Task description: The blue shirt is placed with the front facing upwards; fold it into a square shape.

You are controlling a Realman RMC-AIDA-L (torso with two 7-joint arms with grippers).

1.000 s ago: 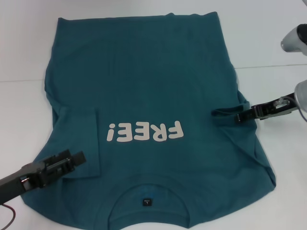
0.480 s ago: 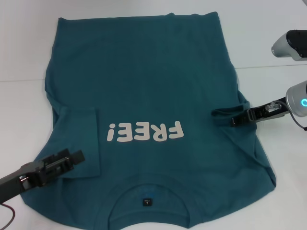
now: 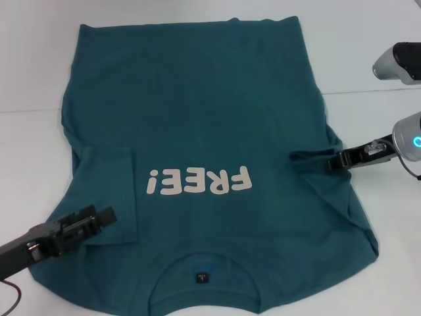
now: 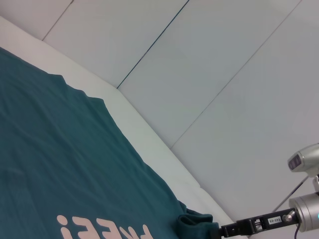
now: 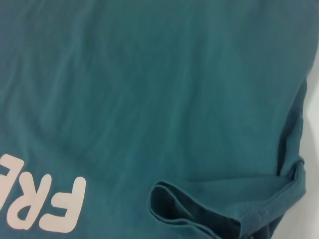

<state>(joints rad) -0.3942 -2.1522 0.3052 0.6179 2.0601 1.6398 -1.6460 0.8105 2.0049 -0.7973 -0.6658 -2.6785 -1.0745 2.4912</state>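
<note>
The blue shirt [image 3: 197, 99] lies flat, front up, with the cream "FREE!" lettering [image 3: 200, 181] and the collar [image 3: 200, 276] toward me. Both sleeves are folded inward onto the body. My left gripper [image 3: 105, 217] hovers over the near corner of the folded left sleeve [image 3: 112, 178]. My right gripper [image 3: 332, 161] is closing at the outer end of the folded right sleeve [image 3: 309, 156], holding none of the cloth. The left wrist view shows the shirt [image 4: 50, 149] and, far off, the right gripper [image 4: 222, 231]. The right wrist view shows the sleeve's rolled edge [image 5: 209, 199].
The shirt rests on a white table [image 3: 368, 52], with bare surface to its right and left. A grey housing of the right arm [image 3: 398, 62] hangs over the table's right side. A thin red cable [image 3: 10, 296] trails by the left arm.
The right gripper dipped in toward the sleeve, then began to close, and the sleeve stayed where it lay. The left gripper stayed still.
</note>
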